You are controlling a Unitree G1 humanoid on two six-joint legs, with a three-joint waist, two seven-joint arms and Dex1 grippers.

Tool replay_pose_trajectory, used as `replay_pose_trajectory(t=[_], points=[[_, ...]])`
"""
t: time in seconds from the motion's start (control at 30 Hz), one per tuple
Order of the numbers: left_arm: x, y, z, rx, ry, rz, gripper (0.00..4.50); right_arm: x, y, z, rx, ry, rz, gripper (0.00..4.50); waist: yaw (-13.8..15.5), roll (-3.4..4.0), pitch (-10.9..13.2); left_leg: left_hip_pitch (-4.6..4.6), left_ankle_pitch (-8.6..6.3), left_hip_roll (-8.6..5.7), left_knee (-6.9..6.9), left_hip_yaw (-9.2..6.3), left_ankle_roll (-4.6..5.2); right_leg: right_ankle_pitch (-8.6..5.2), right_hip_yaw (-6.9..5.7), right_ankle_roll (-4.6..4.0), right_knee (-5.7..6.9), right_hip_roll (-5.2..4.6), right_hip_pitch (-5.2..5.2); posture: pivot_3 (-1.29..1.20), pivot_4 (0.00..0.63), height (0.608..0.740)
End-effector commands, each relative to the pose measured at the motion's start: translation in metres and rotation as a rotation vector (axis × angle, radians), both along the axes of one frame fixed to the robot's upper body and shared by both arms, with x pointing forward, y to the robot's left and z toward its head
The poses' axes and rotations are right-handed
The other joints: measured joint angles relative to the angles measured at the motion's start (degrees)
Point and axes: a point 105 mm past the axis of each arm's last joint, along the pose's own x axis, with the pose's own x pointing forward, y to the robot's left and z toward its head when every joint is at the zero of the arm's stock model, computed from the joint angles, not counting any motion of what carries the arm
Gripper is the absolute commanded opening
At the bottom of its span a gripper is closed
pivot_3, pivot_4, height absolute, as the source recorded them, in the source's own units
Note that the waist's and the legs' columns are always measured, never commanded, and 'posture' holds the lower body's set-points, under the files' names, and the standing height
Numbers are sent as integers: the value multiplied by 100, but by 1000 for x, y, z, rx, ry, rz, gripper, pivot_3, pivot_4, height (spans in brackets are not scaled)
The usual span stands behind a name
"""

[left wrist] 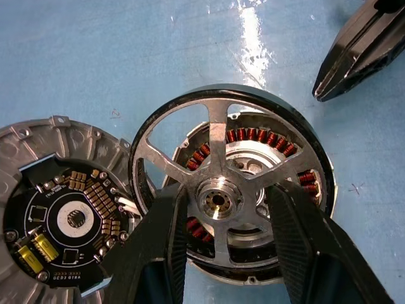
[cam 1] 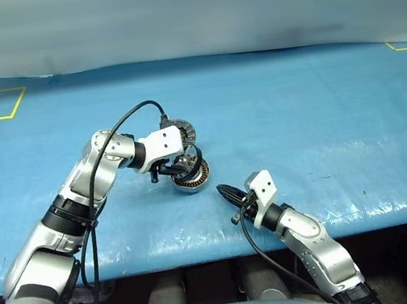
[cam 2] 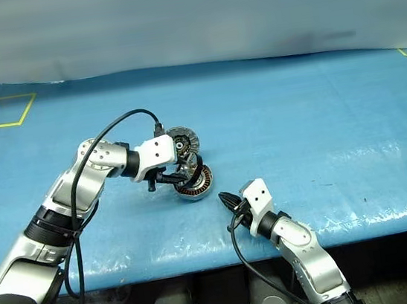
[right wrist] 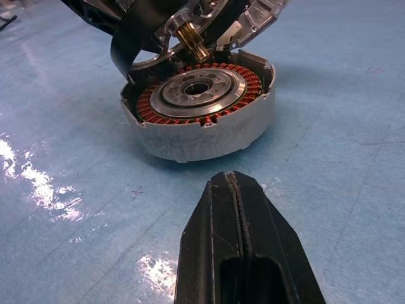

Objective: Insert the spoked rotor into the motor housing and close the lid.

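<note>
Meanwhile, at frame centre on the blue tabletop, the left pincer grips the spoked wheel by its spokes, tilted over the copper-wound case for seating, hinged lid lying open alongside, right pincer shut, empty, just clear.

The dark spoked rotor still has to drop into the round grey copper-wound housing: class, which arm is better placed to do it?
Left. Its gripper grips the dark spoked rotor above the grey copper-wound housing. The right gripper is shut, holding nothing, beside it.
</note>
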Motion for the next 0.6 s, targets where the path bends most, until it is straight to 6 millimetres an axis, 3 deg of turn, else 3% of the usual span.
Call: replay_pose_trajectory(t=[0.03,0.6], points=[[3,0,12,18,-46,-30,1601,1,1,11,17,-36,-4,0,-2,0,0,0,0,0,0,0,0,0,0,0,0,0,0,0,150,740],[0,3,4,105,-32,-96,1601,2,2,11,20,-25,-9,0,-3,0,0,0,0,0,-2,0,0,0,0,0,-1,0,0,0,150,740]])
